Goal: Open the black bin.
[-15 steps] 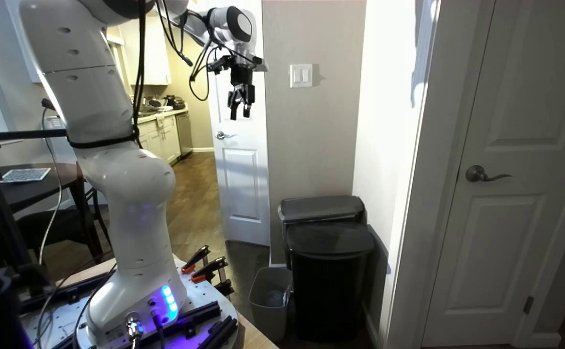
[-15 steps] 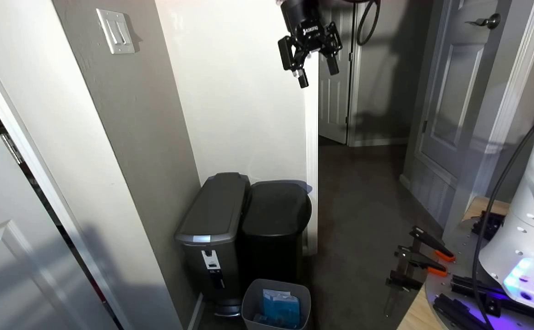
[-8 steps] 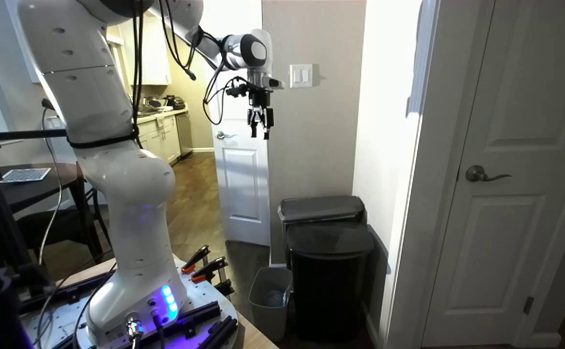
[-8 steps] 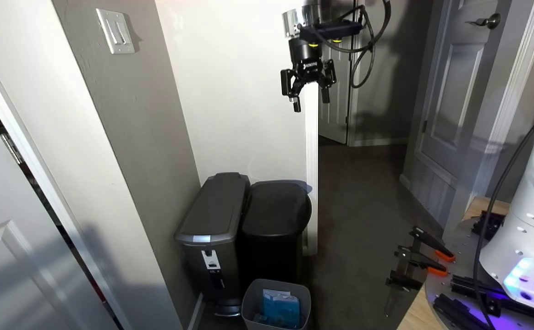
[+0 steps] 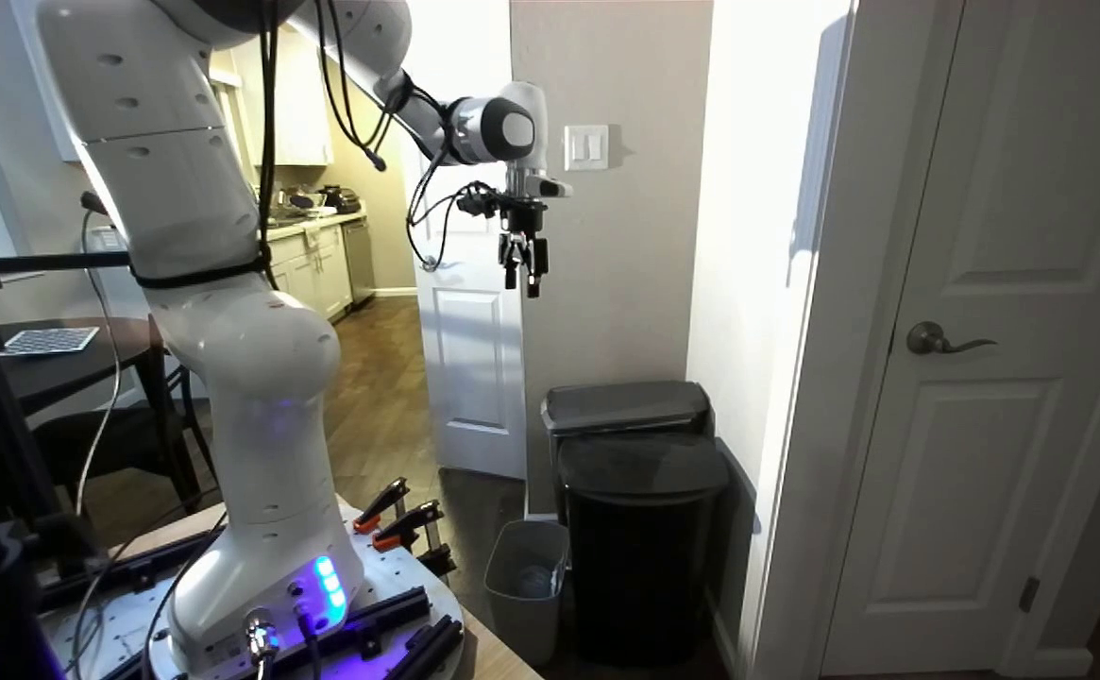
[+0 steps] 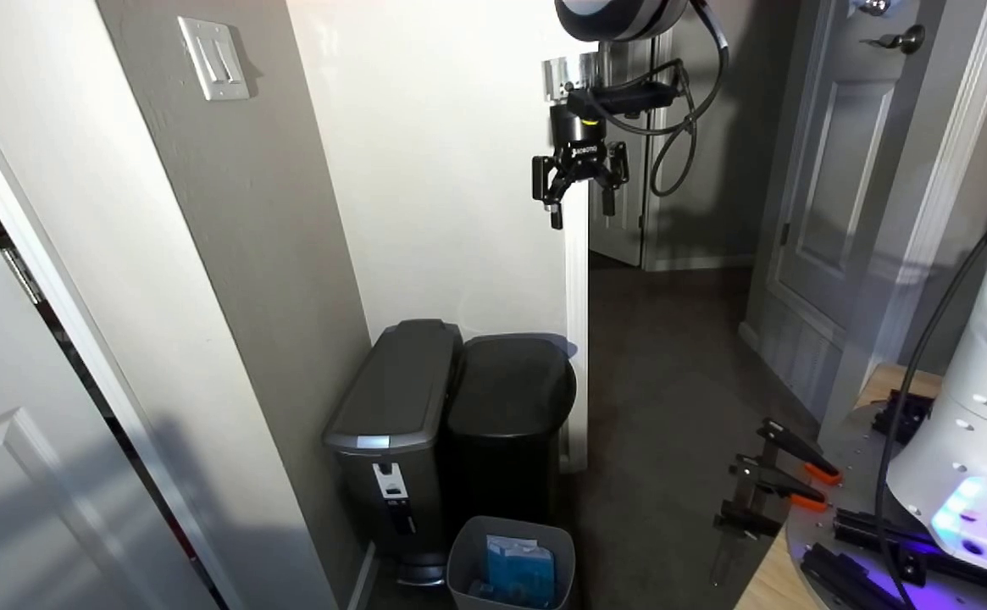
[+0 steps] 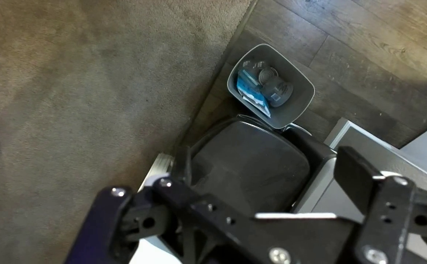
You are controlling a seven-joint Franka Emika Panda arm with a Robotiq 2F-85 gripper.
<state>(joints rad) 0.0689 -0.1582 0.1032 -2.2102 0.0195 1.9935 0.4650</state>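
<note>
The black bin [image 5: 644, 548] is tall with a closed, slightly glossy lid. It stands in the corner, and its lid also shows in an exterior view [image 6: 510, 385]. My gripper [image 5: 522, 285] is open and empty, pointing down, well above the bins and apart from them. It shows in an exterior view too [image 6: 582, 217]. In the wrist view the black bin's lid [image 7: 250, 157] lies below and between the spread fingers [image 7: 269, 170]. The lower part of the lid is hidden there by the gripper.
A dark grey step bin [image 6: 396, 381] stands against the black bin and the grey wall. A small open grey wastebasket [image 7: 301, 99] with trash stands in front of them. A white wall [image 6: 451, 169] rises behind. Clamps [image 5: 408, 524] sit at the robot table's edge.
My gripper has come down and moved outward from the robot base, and it now points more straight down. It has stayed open. The bins have not moved.
</note>
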